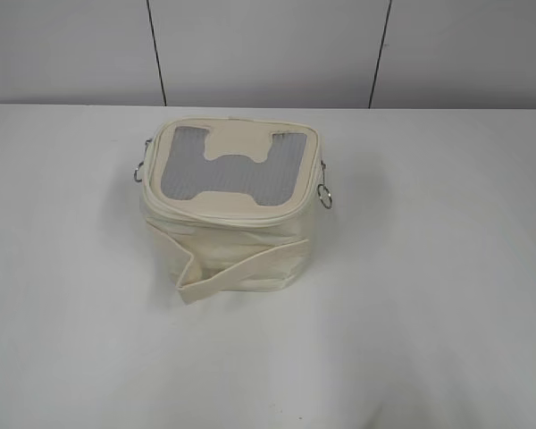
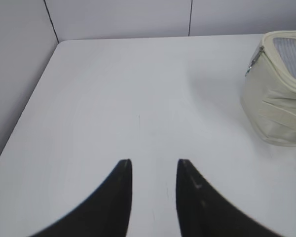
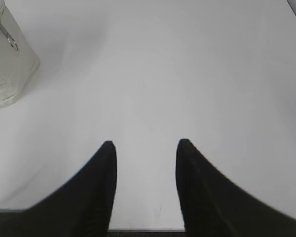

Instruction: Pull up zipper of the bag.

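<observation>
The small boxy cream bag stands on the white table, its lid with the grey mesh window on top and a cream strap across its front. The cream zipper runs round the lid edge, with one silver ring pull at the left and one at the right. Neither gripper shows in the exterior view. My left gripper is open and empty over bare table, with the bag far to its upper right. My right gripper is open and empty, with the bag far to its upper left.
The white table ends at a pale panelled wall behind the bag. The table's left edge shows in the left wrist view. Its front edge shows just below the right gripper.
</observation>
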`<state>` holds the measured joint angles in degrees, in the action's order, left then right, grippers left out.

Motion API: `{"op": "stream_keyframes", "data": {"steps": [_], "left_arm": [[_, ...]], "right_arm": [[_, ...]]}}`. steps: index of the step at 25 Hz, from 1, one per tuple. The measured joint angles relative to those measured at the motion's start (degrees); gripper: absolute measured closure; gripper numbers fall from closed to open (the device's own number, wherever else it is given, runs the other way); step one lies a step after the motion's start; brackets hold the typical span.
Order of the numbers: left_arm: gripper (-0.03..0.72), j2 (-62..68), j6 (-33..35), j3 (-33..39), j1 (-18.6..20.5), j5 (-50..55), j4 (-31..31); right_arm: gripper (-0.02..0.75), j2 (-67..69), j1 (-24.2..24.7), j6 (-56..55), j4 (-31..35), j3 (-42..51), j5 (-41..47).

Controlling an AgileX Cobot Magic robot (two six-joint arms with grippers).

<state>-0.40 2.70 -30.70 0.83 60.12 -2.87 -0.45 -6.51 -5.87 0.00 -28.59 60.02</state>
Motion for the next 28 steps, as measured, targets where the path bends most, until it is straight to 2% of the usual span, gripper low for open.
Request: {"op": "stream_keyframes", "data": {"steps": [20,24,28], "left_arm": [[0.451,0.0,0.0,0.0,0.0,0.0,0.0],[0.451,0.0,0.0,0.0,0.0,0.0,0.0],[0.451,0.0,0.0,0.0,0.0,0.0,0.0]], "right_arm": [[0.445,0.0,0.0,0.1,0.0,0.0,0.0],[0.447,2.4,0.0,5.1,4.4,-0.7,-1.3],[0.450,12.4,0.0,19.1,17.9,-1.7,-11.4]]}}
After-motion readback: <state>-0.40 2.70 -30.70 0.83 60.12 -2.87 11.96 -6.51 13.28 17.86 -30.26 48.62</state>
